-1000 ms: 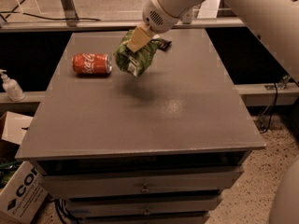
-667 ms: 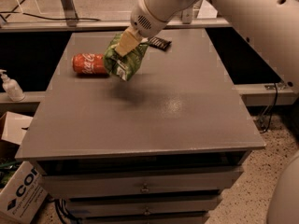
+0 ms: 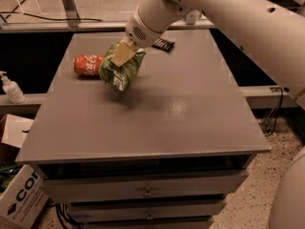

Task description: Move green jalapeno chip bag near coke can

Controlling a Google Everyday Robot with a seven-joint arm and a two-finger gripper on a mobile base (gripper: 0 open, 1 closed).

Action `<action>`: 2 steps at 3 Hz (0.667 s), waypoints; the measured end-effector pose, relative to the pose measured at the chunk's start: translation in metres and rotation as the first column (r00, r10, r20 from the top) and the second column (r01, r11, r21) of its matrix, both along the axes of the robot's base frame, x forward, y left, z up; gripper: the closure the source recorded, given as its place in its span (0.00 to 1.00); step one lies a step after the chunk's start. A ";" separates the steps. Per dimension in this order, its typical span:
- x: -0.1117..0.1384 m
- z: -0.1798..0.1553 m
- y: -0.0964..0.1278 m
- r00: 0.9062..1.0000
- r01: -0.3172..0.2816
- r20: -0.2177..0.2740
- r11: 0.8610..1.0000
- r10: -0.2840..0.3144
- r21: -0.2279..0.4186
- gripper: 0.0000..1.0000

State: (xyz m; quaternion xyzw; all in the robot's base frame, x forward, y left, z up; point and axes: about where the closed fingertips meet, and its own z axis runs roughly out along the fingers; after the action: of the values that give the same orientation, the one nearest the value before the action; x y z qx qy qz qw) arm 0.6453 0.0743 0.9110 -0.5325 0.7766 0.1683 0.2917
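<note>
The green jalapeno chip bag (image 3: pixel 123 70) is crumpled in my gripper (image 3: pixel 120 61), low over the grey tabletop, left of centre. My gripper is shut on the bag's top, its tan fingers (image 3: pixel 123 54) pressed into it. The red coke can (image 3: pixel 87 65) lies on its side just left of the bag, touching or nearly touching it. My white arm reaches in from the upper right.
A small flat black packet (image 3: pixel 163 44) lies on the grey table (image 3: pixel 181 118) behind the bag. A white pump bottle (image 3: pixel 10 88) stands on a ledge at the left. A cardboard box (image 3: pixel 19 194) sits on the floor at lower left. Drawers are below the tabletop.
My gripper has carried the chip bag left and down towards the coke can; the bag now sits right beside the can. The can has not moved.
</note>
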 end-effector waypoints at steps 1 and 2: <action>0.001 -0.011 -0.009 1.000 0.017 -0.011 1.000 -0.017 -0.006 1.00; -0.002 -0.021 -0.012 1.000 0.015 -0.022 1.000 -0.015 0.001 0.82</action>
State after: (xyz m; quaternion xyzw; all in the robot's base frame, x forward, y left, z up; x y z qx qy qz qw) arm 0.6433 0.0625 0.8904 -0.5247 0.7836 0.1723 0.2847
